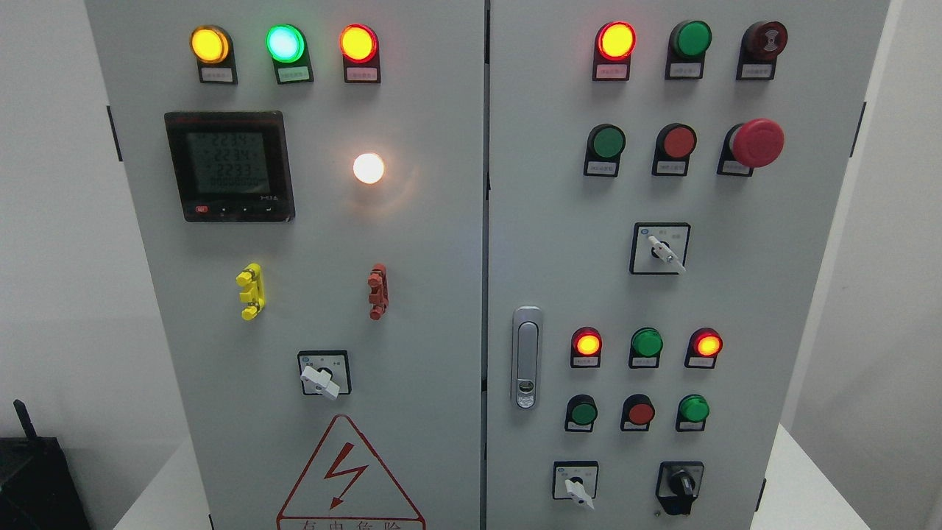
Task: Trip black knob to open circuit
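From the head view, a grey cabinet with two doors filled the frame. The black knob sat at the right door's lower right corner, just right of one of three white-handled switches. One door handle stood above and left of the knob. Seven lamps glowed: four red, one amber, one green, one white. Neither hand showed, so their state could not be told.

A white table carries a grey two-door cabinet, which stands directly on it and fills most of the view. Bare tabletop shows at the cabinet's lower right and lower left. Left of the cabinet, at the frame's bottom corner, sits a black box.
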You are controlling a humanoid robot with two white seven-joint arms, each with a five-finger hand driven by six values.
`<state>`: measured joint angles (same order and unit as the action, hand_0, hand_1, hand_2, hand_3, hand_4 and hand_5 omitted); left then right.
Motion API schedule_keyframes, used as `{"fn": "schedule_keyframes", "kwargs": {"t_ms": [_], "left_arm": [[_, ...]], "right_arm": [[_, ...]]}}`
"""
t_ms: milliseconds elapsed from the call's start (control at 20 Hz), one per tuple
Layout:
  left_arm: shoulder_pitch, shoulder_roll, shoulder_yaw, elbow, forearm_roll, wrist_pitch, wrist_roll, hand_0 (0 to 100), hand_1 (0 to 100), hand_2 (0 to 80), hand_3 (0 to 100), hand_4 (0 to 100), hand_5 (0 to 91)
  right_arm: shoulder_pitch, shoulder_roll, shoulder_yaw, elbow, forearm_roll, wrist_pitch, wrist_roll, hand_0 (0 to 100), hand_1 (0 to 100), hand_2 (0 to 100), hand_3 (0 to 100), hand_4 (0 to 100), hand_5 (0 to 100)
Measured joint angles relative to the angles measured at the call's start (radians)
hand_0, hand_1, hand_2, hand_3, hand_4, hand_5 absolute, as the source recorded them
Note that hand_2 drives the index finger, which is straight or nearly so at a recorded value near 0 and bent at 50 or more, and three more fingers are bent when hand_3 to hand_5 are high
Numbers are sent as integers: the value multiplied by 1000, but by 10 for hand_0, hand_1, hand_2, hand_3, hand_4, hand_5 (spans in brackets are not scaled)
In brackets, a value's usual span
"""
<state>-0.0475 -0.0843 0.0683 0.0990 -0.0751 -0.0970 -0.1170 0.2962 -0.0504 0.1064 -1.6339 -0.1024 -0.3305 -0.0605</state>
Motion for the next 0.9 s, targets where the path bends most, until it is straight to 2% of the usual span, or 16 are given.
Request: {"fn": "schedule_keyframes", "kwargs": {"t_ms": [350, 900], "left_arm": [[0, 0, 0, 0, 0, 0, 0, 120, 389, 0, 0, 0, 0], [0, 0, 0, 0, 0, 0, 0, 120, 389, 0, 0, 0, 0]], "right_arm": [[-61, -7, -11, -43, 2, 63, -15, 0, 0, 0, 1000, 969, 989], [-133, -13, -35, -80, 1, 114, -16, 0, 0, 0, 1000, 998, 1000]]}}
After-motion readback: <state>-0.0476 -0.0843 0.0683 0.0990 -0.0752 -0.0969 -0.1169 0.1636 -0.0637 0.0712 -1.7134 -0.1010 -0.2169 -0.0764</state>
